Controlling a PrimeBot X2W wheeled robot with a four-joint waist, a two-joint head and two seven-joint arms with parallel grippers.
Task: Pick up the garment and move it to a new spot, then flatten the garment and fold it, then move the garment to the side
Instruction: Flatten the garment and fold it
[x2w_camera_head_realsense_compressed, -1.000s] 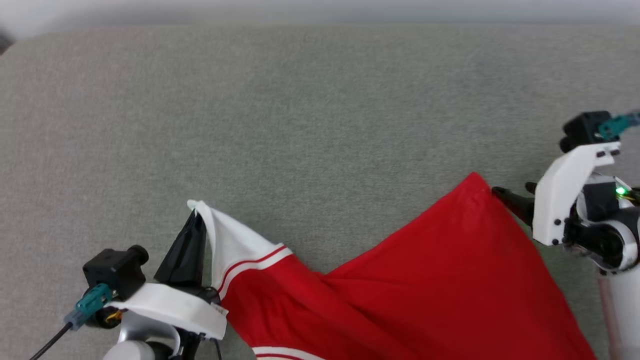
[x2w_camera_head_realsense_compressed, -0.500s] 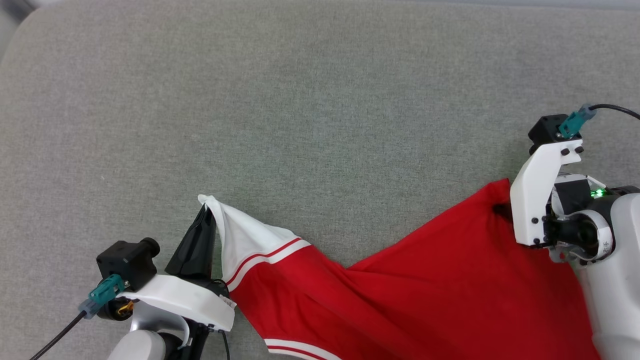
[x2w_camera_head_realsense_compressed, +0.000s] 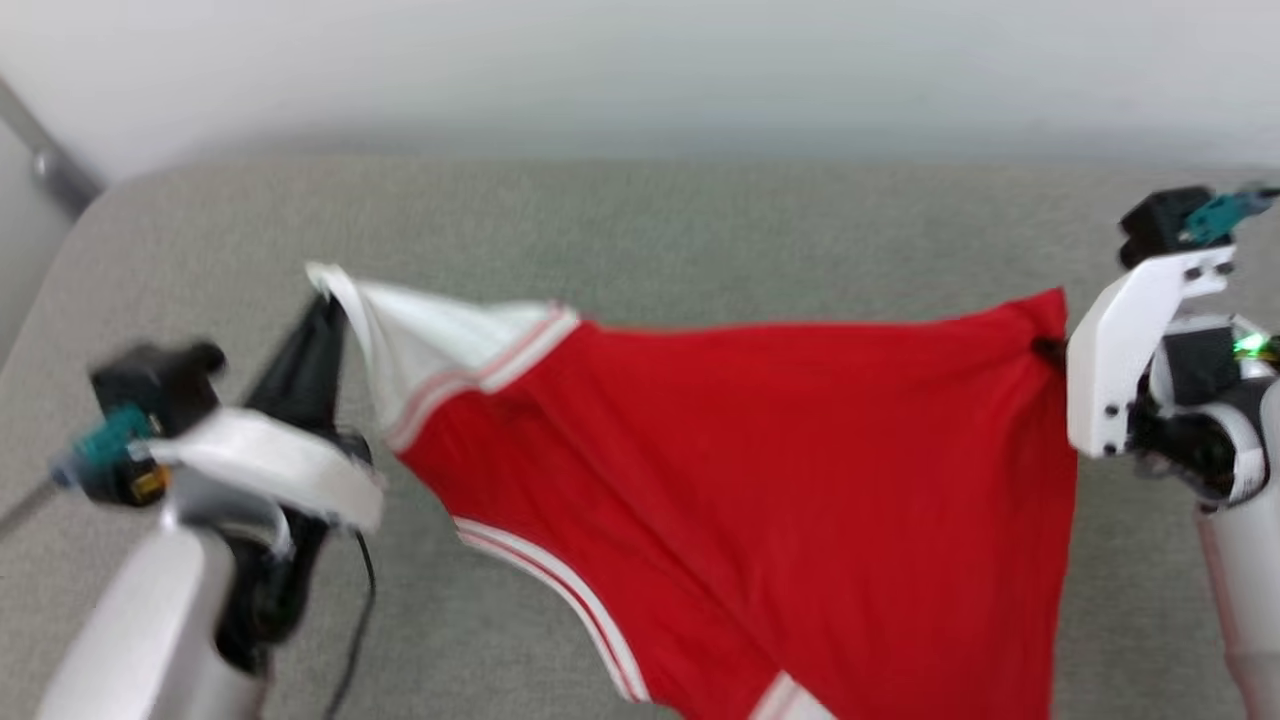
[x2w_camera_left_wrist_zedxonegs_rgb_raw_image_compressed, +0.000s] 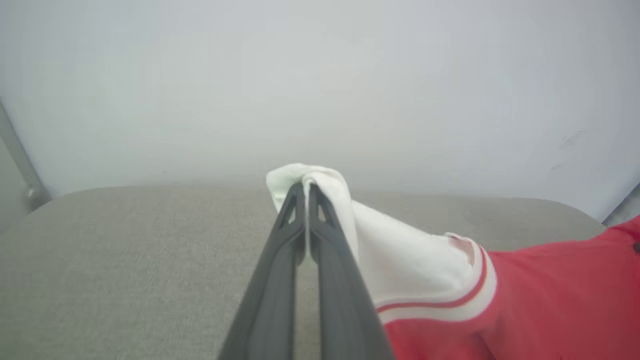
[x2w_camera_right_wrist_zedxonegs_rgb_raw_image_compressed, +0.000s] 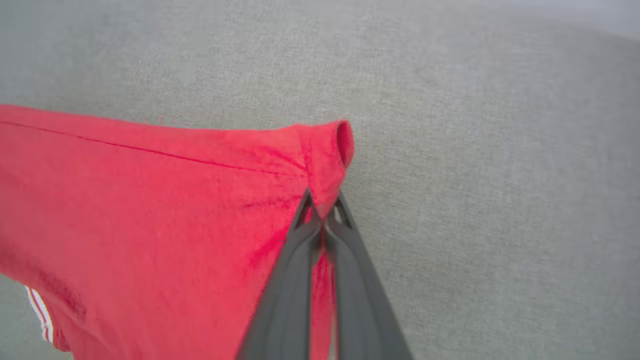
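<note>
Garment (x2w_camera_head_realsense_compressed: 760, 450) is observed lifted and spread between the two grippers, above the grey fabric-covered desk (x2w_camera_head_realsense_compressed: 700, 220). In the head view its top edge is drawn nearly straight and level from one grip to the other. The red body hangs down from that edge and is cut off by the bottom of the view. Whether the hanging part touches the desk cannot be told.

Left gripper (x2w_camera_left_wrist_zedxonegs_rgb_raw_image_compressed: 306, 186): fingers are pressed together, and the tip of the white sleeve (x2w_camera_left_wrist_zedxonegs_rgb_raw_image_compressed: 400, 250) is pinched between them. A small fold of white cloth is seen wrapped over the fingertips. Red-and-white striped trim (x2w_camera_left_wrist_zedxonegs_rgb_raw_image_compressed: 440, 305) is noted where the sleeve joins the red body.

Right gripper (x2w_camera_right_wrist_zedxonegs_rgb_raw_image_compressed: 322, 202): fingers are closed on a red corner of the garment. A short rolled loop of hem is seen just above the fingertips, and a stitched line runs away from the grip along the upper edge.

The left arm is blurred in the head view. A pale wall (x2w_camera_head_realsense_compressed: 640, 70) is seen behind the desk.
</note>
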